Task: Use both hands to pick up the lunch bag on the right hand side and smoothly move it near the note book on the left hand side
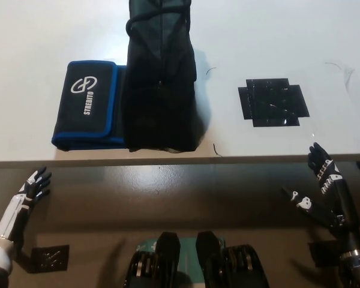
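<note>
A tall black lunch bag (160, 78) stands on the white table (276, 36), its left side against a black notebook case with blue trim (87, 105) that lies flat. My white left hand (25, 195) hangs open below the table's front edge at the lower left, close to the notebook case's near corner. At the lower right my black right hand (324, 186) is open too, its fingertips just past the table edge. Neither hand touches the bag.
A patch of black tape squares (273, 102) marks the table to the right of the bag. A smaller black marker (50, 258) lies on the floor at the lower left. The table's front edge runs across the picture's middle.
</note>
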`<state>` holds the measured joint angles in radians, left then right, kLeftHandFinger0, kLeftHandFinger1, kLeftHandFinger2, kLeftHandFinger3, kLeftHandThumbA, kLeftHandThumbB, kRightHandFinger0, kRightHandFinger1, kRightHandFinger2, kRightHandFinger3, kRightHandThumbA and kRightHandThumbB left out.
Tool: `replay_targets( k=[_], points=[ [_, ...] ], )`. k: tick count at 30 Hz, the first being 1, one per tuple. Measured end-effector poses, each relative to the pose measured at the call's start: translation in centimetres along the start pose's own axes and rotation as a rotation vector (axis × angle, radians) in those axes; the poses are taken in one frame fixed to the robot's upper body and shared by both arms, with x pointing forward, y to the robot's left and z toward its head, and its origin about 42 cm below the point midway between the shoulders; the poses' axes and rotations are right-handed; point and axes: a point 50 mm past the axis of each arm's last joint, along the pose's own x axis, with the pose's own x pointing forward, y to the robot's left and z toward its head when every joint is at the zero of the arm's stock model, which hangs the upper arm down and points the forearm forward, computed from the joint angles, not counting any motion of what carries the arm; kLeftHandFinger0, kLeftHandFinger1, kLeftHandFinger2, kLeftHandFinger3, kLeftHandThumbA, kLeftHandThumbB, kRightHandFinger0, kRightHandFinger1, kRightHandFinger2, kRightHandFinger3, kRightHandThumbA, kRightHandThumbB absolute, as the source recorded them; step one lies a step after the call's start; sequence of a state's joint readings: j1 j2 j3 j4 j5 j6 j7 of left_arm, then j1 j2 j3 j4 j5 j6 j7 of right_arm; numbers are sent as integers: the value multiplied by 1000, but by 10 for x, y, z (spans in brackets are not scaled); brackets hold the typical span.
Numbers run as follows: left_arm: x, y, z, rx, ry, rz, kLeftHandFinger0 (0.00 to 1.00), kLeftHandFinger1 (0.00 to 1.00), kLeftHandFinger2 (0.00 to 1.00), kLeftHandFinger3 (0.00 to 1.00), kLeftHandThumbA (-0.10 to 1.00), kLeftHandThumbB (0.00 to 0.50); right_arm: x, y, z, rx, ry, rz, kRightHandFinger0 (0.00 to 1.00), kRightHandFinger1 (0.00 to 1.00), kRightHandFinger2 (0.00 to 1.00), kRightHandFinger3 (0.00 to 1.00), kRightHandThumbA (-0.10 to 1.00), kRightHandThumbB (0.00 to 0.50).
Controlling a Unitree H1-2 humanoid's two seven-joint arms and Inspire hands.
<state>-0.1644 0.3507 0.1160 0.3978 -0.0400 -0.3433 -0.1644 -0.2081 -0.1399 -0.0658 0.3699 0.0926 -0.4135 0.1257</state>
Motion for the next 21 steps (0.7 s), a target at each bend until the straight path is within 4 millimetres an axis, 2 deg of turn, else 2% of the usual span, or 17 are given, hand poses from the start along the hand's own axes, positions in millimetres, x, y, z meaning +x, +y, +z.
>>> replay_targets(
  k=[6, 10, 18, 19, 21],
  points=[
    [5, 0, 3, 0, -11, 1, 1000, 1000, 1000, 1000, 1000, 190, 0, 5, -1, 50, 9, 30, 1000, 1000, 1000, 1000, 1000, 306],
    [8, 1, 5, 1, -18, 1, 1000, 1000, 1000, 1000, 1000, 179, 0, 9, -2, 72, 23, 49, 1000, 1000, 1000, 1000, 1000, 322],
    [9, 2, 6, 4, -21, 1, 1000, 1000, 1000, 1000, 1000, 186, 2, 10, -4, 90, 39, 59, 1000, 1000, 1000, 1000, 1000, 310],
    [9, 2, 6, 4, -20, 1, 1000, 1000, 1000, 1000, 1000, 173, 2, 10, -4, 94, 40, 59, 1000, 1000, 1000, 1000, 1000, 302],
    [9, 2, 5, 4, -19, 1, 1000, 1000, 1000, 1000, 1000, 186, 2, 11, -4, 98, 41, 60, 1000, 1000, 1000, 1000, 1000, 284]
  ],
)
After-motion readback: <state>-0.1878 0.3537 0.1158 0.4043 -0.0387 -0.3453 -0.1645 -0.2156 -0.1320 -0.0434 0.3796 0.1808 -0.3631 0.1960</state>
